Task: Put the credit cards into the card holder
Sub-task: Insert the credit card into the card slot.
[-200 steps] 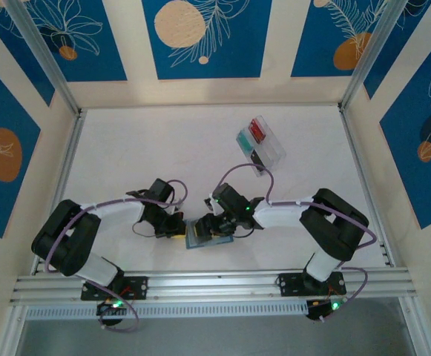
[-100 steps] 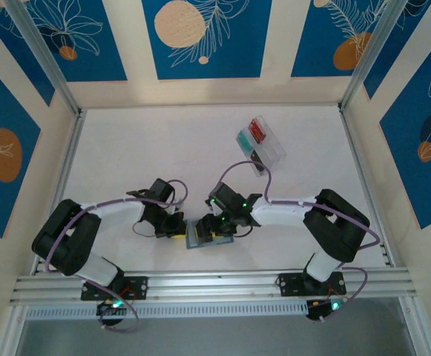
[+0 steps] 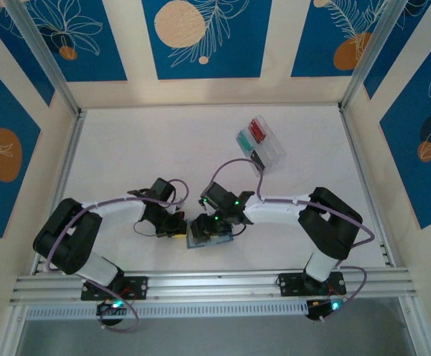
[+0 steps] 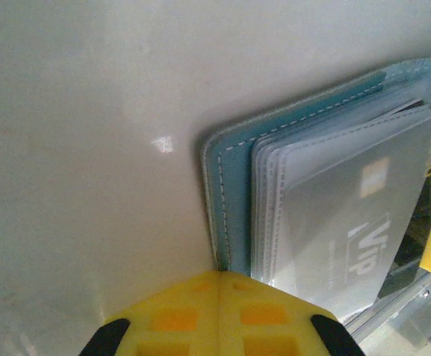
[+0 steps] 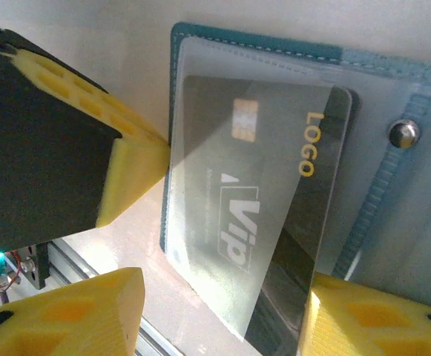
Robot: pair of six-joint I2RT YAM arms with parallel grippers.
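Observation:
The card holder (image 3: 199, 239) lies open near the table's front edge, blue-grey with clear sleeves (image 4: 326, 222) and a round snap stud (image 5: 403, 133). My left gripper (image 3: 181, 225) is shut, and its yellow tip (image 4: 219, 280) presses on the holder's stitched edge (image 4: 230, 200); the same tip (image 5: 137, 159) shows in the right wrist view. A dark credit card (image 5: 274, 200) marked "Vip" and "LOGO" lies tilted in the sleeves, its lower end sticking out past the holder. My right gripper (image 5: 222, 289) straddles that end, open. One finger (image 5: 363, 319) touches the card's edge and the other (image 5: 81, 319) stands apart.
A clear plastic compartmented tray (image 3: 260, 145) with red and green items sits at the back right. An aluminium rail (image 3: 215, 282) runs along the front edge just in front of the holder. Side rails and patterned walls border the white table (image 3: 148, 156).
My right wrist has shifted slightly left over the card holder. The left gripper and the holder have stayed in place.

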